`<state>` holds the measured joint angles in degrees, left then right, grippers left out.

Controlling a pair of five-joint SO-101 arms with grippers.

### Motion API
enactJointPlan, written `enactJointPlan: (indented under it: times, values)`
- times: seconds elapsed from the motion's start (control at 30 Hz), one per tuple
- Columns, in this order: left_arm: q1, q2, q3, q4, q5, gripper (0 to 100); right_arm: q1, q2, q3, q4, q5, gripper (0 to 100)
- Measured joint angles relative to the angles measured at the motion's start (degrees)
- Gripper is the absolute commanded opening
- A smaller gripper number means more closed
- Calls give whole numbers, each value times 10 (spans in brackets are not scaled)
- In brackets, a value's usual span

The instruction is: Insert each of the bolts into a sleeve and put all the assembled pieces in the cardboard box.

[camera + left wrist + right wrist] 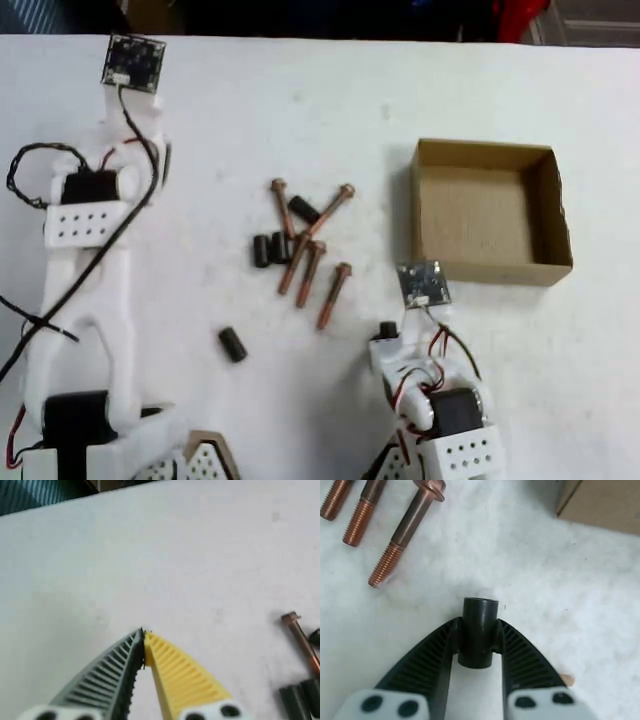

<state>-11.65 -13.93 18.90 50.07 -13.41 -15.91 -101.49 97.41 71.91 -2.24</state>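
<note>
- Near the cardboard box (490, 268), the right gripper (479, 626) clamps its fingers (432, 657) on a sleeve (480, 611), open end outward, likely awaiting a bolt (407, 532).
- The left gripper (143, 635), fingers together and empty, hangs over the counter (150, 555).

There are five copper-coloured bolts (335, 295), five short black sleeves (232, 344), one open cardboard box (490, 270) and two robot arms (85, 300).

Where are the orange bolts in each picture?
High view: bolts mid-table, left of the cardboard box.
Left wrist view: one bolt beside two sleeves.
Right wrist view: three bolts beyond the right gripper, which holds a sleeve.
Shared landmark: black sleeves near the bolts.
</note>
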Motion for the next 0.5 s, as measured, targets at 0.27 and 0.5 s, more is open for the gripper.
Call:
enactJointPlan:
  times: [0.27,0.5]
  values:
    - [0,0,-68,256,0,23,0,0,0,0,0,18]
    - [0,0,-88,423,33,25,0,0,0,0,0,18]
